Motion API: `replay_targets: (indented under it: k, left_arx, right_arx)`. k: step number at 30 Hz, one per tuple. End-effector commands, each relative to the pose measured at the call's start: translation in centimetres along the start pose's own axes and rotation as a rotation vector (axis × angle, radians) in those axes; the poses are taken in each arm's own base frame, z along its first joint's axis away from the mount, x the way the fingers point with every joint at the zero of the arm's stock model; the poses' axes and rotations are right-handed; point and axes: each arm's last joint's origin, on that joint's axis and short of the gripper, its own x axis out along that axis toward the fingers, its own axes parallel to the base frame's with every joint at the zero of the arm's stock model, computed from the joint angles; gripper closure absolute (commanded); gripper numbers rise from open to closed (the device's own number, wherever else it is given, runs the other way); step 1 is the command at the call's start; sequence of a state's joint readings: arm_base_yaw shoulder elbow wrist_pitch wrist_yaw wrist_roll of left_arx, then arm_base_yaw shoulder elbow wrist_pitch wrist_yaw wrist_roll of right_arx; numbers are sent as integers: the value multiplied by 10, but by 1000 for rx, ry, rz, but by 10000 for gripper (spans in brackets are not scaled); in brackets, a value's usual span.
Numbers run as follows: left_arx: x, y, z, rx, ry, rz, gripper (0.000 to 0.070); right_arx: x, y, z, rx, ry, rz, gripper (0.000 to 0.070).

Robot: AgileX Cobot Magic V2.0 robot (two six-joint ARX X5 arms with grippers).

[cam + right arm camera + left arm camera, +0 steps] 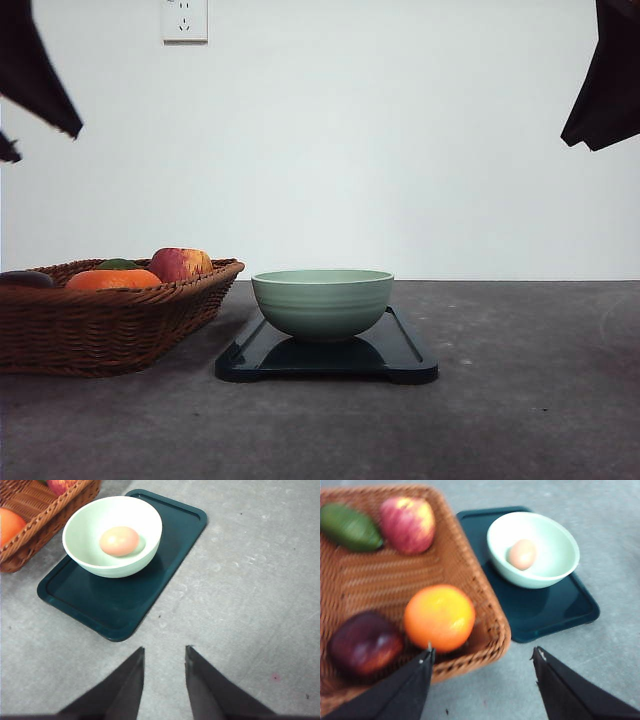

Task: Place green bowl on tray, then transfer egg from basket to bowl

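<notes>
Sage-green ridged ceramic bowl (112, 535) sits frame-centre on dark rectangular tray (125, 605), tan egg (119, 541) inside; task looks done. Left gripper (482, 655) and right gripper (164, 652) spread, empty.

The green bowl (322, 301) looks like glazed ceramic, smooth with faint ridges outside. The tray (405, 358) is dark and glossy, probably plastic, mirroring the bowl's base. The basket (110, 325) is rough brown woven wicker. The egg (119, 541) has a smooth matt shell. The bench (520, 400) is dull, speckled grey.
</notes>
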State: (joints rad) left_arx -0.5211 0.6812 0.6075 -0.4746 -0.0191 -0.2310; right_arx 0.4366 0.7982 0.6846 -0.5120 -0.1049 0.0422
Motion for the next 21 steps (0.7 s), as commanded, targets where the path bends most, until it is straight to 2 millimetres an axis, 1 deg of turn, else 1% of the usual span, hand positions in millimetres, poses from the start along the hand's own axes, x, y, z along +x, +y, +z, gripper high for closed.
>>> replay_targets:
  k: [1,5,6,7,8,11,21]
  left_arx:
    - [-1,-1,3,-25,-21,-7,310]
    - [-2,-1,3,-47,-25,-9,311]
    - [-2,-1,3,-47,-25,-9,341]
    - [-2,-1,3,-47,-23,-9,452]
    - [-2,-1,3,-47,-19,-8,659]
    - [-2,-1,2,-43,-11,-7,700]
    - [-2,-1,2,-42,-7,-6,700]
  right_arx:
    - [0,1,1,7,-4,7,542]
    - [0,1,0,9,14,3,542]
    - [0,1,-1,9,16,4,553]
    - [0,1,-1,9,19,5,602]
    - [0,1,-1,10,23,6,697]
    - [0,1,0,8,15,12,690]
    - [0,1,0,6,4,4,689]
